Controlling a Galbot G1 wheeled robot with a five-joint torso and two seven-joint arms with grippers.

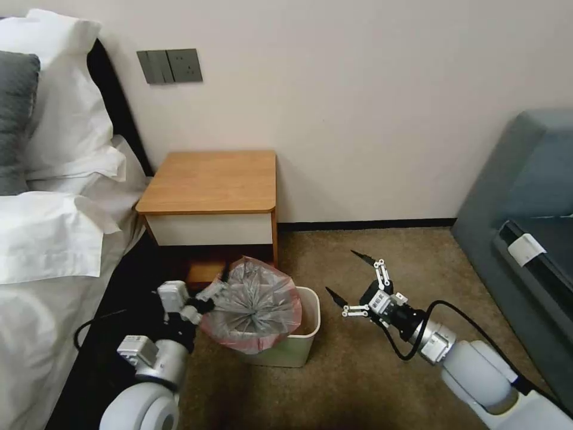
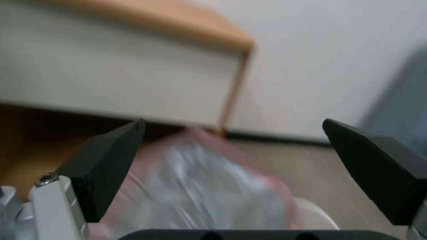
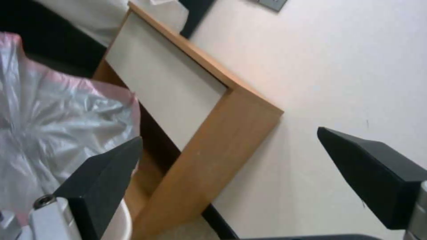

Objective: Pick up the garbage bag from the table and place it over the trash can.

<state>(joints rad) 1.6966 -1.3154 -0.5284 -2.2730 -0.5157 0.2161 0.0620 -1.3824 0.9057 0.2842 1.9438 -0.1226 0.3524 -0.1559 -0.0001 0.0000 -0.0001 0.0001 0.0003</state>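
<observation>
garbage bag [image 3: 53, 123], table [image 3: 213, 146] (gripper [image 3: 229, 151] agape)

Crinkly glossy plastic garbage bag [image 1: 253, 301], smooth matt plastic trash can [image 1: 298, 346], satin wooden table [image 1: 212, 182].

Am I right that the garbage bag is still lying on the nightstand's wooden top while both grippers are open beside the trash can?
Not quite: the head view shows the garbage bag draped over the trash can, not on the table. Left gripper and right gripper are both open beside the can.
</observation>
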